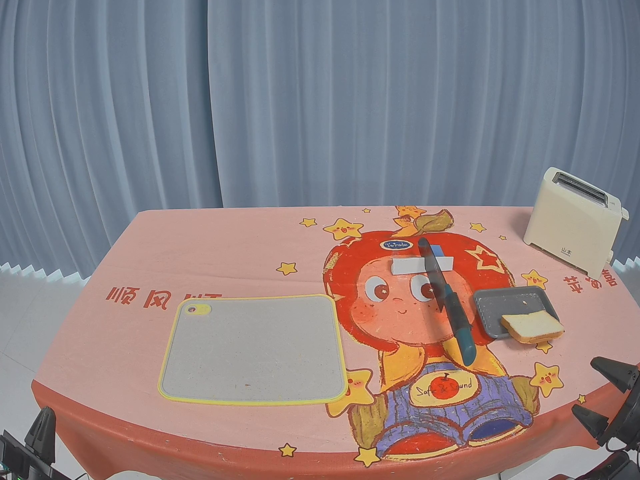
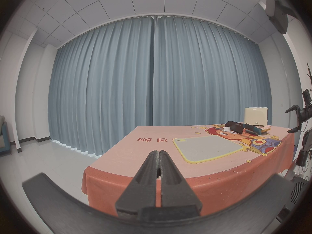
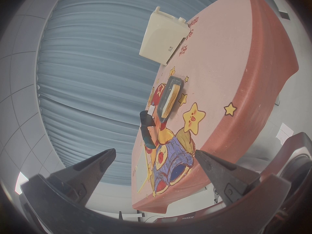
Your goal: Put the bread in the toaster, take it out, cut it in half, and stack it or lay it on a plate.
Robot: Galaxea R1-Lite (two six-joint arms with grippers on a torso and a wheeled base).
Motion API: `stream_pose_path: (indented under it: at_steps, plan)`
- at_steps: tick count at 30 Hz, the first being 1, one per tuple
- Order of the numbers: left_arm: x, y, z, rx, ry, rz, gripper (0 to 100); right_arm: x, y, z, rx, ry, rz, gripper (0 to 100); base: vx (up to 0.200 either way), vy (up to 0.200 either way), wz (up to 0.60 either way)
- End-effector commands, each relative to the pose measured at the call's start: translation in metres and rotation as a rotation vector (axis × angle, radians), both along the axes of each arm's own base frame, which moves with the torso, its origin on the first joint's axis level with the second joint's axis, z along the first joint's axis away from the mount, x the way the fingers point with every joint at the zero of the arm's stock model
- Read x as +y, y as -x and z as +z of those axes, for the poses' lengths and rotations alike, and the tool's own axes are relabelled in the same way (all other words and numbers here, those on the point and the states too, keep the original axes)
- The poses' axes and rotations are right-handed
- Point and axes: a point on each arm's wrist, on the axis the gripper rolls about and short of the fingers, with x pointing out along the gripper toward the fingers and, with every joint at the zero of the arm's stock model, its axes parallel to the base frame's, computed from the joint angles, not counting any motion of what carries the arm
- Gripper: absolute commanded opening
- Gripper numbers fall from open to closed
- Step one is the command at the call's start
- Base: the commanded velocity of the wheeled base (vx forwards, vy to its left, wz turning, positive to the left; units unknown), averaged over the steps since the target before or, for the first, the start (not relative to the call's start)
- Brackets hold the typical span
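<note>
Head view places the bread on the grey plate near the toaster, presumably for the right pincer, spread open; left pincer sits closed beside the counter

Left gripper — matte black, two long wedge-shaped fingers with faceted flanks, seated on a broad dark curved bracket. Right gripper — same black finish, pointed fingers, a small round screw recess near each finger base.
</note>
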Motion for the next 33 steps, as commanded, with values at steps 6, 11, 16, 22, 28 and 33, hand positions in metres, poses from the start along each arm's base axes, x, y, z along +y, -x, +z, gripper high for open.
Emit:
stream_pose_path:
  at_steps: [6,11,16,22,28,33]
  plan:
    - [0.0,0.0,-0.005,0.002,0.0,0.0,0,0.0,-0.016,0.002,0.077,-0.002,0.0,100,0.0,0.0,0.0]
    - [0.0,0.0,-0.005,0.0,0.0,0.0,0,0.0,-0.022,0.003,0.107,-0.001,0.0,100,0.0,0.0,0.0]
    - [0.0,0.0,-0.005,0.0,0.0,0.002,0,0.0,-0.027,0.006,0.093,-0.004,0.008,100,0.0,0.0,0.0]
    - [0.0,0.0,-0.005,0.002,0.0,0.0,0,-0.001,-0.046,0.006,0.143,-0.024,0.004,100,0.0,0.0,0.0]
    - [0.0,0.0,-0.005,0.002,0.0,0.0,0,-0.004,-0.064,0.007,0.16,-0.069,-0.038,100,0.0,0.0,0.0]
    - [0.0,0.0,-0.005,0.002,0.0,0.0,0,-0.004,-0.075,0.006,0.202,-0.07,-0.039,100,0.0,0.0,0.0]
